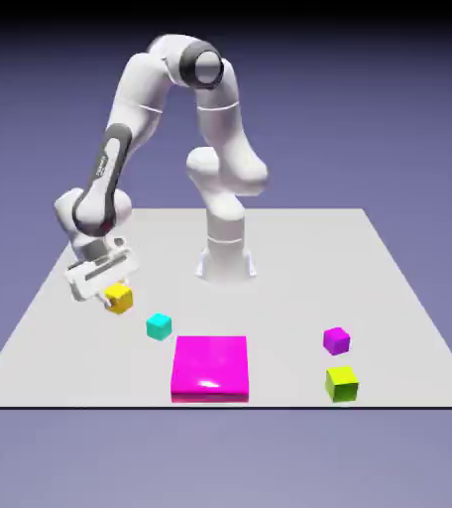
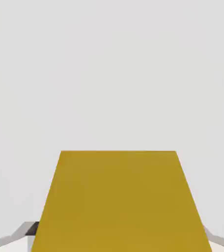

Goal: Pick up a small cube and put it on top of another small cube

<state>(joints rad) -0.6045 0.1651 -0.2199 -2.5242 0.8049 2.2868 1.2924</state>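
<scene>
In the exterior view, the white arm (image 1: 141,97) is rising from its base (image 1: 226,260) near the middle of the table (image 1: 280,288), arching over at the top and reaching down toward the exterior view's left. At its end the claw (image 1: 119,295) is pinching the yellow cube (image 1: 120,301), which is sitting at about nine o'clock from the table's middle. The hand above it is leaning, its wide white body slanting from about eight o'clock up to two o'clock.

The cyan cube (image 1: 159,327) is resting near the yellow cube, toward four o'clock from it. The flat magenta block (image 1: 210,365) is lying close to the table's six o'clock edge, with the cyan cube standing at about ten o'clock from it. Well apart, on the exterior view's right, the yellow-green cube (image 1: 342,385) is resting at about three o'clock from the block. The purple cube (image 1: 337,341) is sitting just beyond it, toward twelve o'clock.

In the hand view, the yellow cube is filling the six o'clock part of the picture, its straight edge running level and its sides spreading toward the bottom. Parts of the claw's fingers are showing at about seven and five o'clock, one on each side. Pale grey is filling the rest of the view.
</scene>
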